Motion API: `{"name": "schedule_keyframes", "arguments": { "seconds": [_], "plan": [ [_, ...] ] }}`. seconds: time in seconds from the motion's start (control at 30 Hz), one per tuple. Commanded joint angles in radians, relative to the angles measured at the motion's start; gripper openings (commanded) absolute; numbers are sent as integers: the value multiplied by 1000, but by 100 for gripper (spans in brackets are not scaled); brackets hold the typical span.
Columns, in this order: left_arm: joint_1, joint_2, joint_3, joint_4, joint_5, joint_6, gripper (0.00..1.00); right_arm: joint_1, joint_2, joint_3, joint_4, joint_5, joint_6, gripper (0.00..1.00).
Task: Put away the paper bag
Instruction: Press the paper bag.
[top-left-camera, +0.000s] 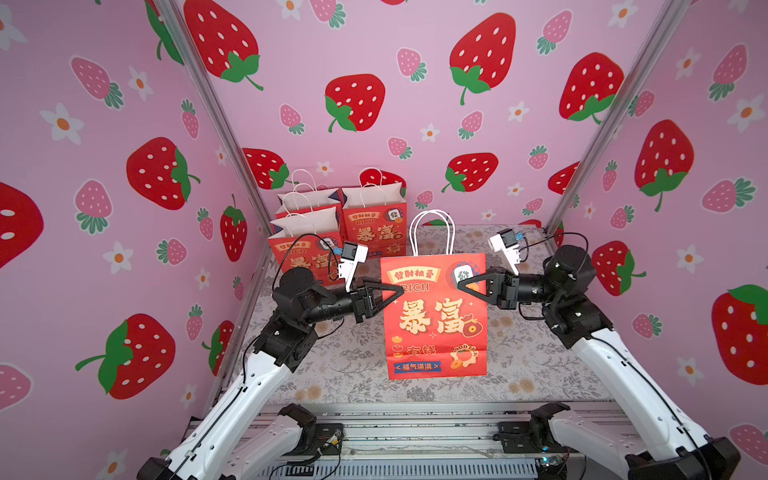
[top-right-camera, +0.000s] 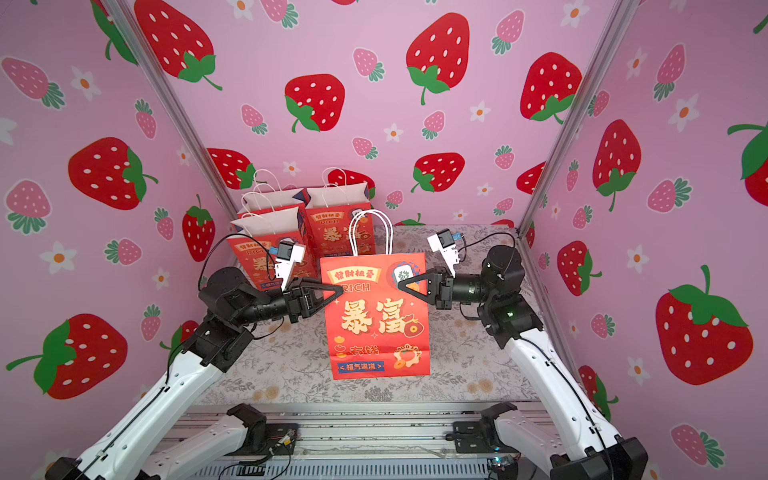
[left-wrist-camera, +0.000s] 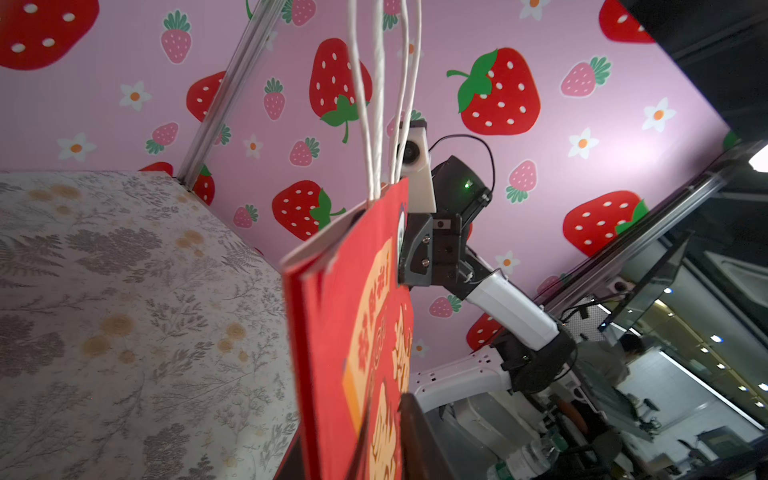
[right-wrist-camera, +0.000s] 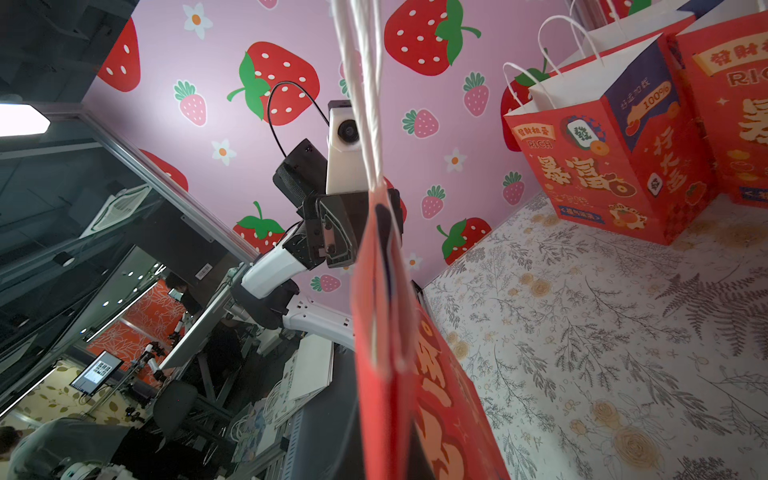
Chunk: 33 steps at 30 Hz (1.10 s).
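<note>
Paper bag (top-left-camera: 434, 320) — flat, red, printed, white cord handles (top-left-camera: 432, 232) — upright in mid-air above floral cloth (top-left-camera: 353, 357). Pinched at upper right edge by closed right gripper (top-left-camera: 462, 286); met at upper left edge by left gripper (top-left-camera: 399, 289), gap impossible to judge. Wrists level, pointing inward.

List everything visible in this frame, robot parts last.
flat paper bag: 1, red with white handles, upright in mid-air between the grippers
open paper bags: 3, red, clustered in the far left corner
table cover: 1, grey floral, under everything
walls: 3, pink strawberry print, around the table
frame posts: 2, silver, at the back corners
left gripper: 1, black, at that bag's left edge; opening unclear
right gripper: 1, black, shut on its right edge
</note>
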Motion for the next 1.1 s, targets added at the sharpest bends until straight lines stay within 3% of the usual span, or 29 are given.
{"name": "schedule_keyframes", "arguments": {
  "seconds": [0.0,0.1,0.23,0.43,0.67,0.87,1.07],
  "plan": [
    [6,-39,62,-109,-33,94,65,-61,27,65,18,-86,27,0],
    [16,-83,66,-170,-56,147,88,-118,70,134,20,-159,47,0],
    [47,-134,64,-250,-78,208,98,-142,138,245,20,-242,77,0],
    [71,-122,50,-334,-63,305,97,-132,204,395,74,-298,180,0],
    [71,-101,-12,-107,29,181,94,-93,208,459,71,-313,211,0],
    [39,-88,-18,-43,48,152,92,-43,202,441,78,-272,204,0],
    [0,-55,-14,3,58,138,75,15,211,439,153,-210,238,0]
  ]
}}
